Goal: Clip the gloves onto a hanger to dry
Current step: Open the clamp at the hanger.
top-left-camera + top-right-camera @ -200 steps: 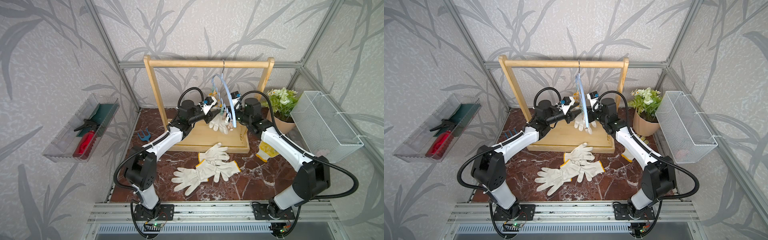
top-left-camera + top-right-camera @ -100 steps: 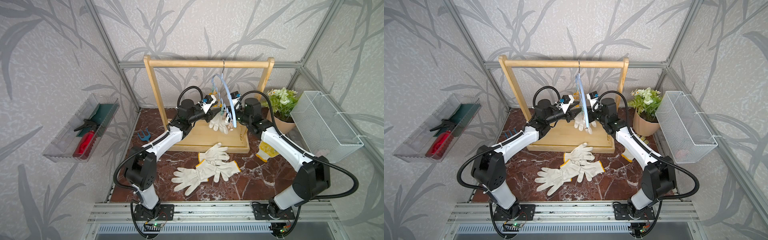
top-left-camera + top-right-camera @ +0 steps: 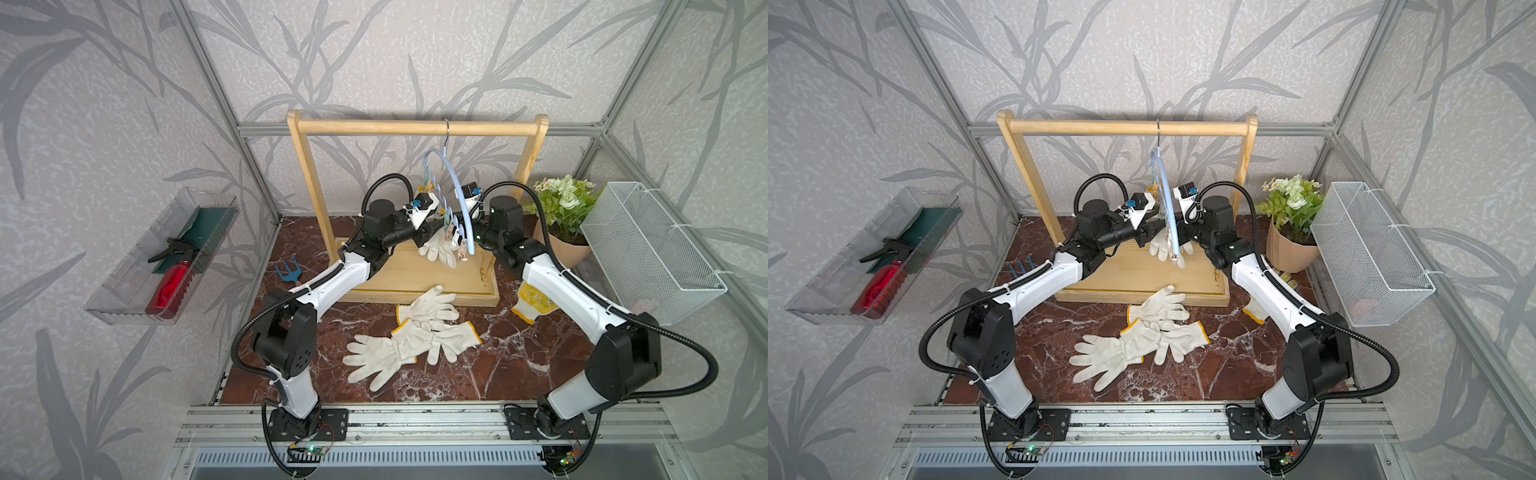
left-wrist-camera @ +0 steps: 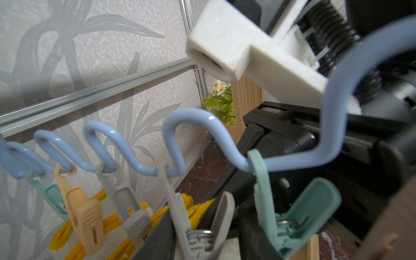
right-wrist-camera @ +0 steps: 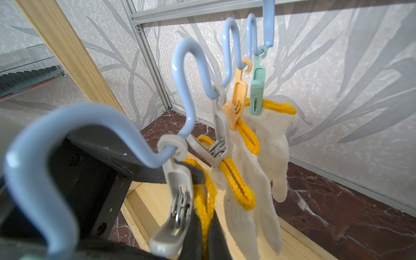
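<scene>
Left arm shifted slightly right since a second ago. Left claw (image 4: 202, 239) is part open around grey clip (image 5: 177, 195) on hanger (image 5: 186, 78); right claw (image 5: 203, 244) clamped on glove (image 5: 200, 198) cuff beside it. Clipping likely unfinished.

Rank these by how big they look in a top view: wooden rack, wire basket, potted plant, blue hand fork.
1. wooden rack
2. wire basket
3. potted plant
4. blue hand fork
No two look close in size here.
</scene>
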### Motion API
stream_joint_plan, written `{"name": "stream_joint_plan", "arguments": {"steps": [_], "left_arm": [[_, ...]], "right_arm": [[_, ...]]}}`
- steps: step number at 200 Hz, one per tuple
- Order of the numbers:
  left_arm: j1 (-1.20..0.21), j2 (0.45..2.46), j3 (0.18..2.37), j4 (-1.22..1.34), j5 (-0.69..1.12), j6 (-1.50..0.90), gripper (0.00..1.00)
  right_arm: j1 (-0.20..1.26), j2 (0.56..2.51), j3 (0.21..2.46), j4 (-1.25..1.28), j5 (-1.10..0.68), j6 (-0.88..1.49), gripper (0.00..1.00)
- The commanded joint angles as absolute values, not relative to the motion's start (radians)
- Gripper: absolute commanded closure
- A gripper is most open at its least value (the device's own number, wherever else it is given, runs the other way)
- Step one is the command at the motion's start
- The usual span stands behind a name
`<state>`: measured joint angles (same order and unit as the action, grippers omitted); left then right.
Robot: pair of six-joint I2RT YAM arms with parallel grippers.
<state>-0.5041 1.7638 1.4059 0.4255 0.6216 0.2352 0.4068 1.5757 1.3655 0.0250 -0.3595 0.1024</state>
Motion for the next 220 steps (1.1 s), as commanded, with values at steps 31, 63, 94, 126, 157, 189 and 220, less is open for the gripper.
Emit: {"name": "stream_joint_plan", "arguments": {"steps": [31, 63, 94, 126, 157, 189, 220], "left_arm": [[-0.509, 1.747, 1.439, 0.453, 0.614, 0.232, 0.57], [-0.509, 1.742, 1.440, 0.455, 0.620, 0.227, 0.54], [-0.509, 1.747, 1.443, 0.462, 0.614, 0.220, 0.53], [-0.510, 1.746, 1.447, 0.480, 0.616, 0.204, 0.50], [-0.511, 1.743, 1.447, 0.490, 0.614, 0.196, 0.49], [-0.509, 1.747, 1.447, 0.491, 0.614, 0.195, 0.50], [-0.511, 1.750, 1.448, 0.492, 0.612, 0.187, 0.54]], "right_arm": [[0.409, 1.542, 1.350, 0.055, -0.367, 0.086, 1.00], [0.409, 1.542, 1.345, 0.060, -0.368, 0.086, 1.00], [0.408, 1.539, 1.342, 0.061, -0.368, 0.086, 1.00], [0.408, 1.537, 1.338, 0.060, -0.367, 0.084, 1.00], [0.408, 1.537, 1.337, 0.062, -0.368, 0.085, 1.00], [0.407, 1.537, 1.335, 0.064, -0.368, 0.085, 1.00], [0.408, 1.534, 1.332, 0.064, -0.368, 0.084, 1.00]]}}
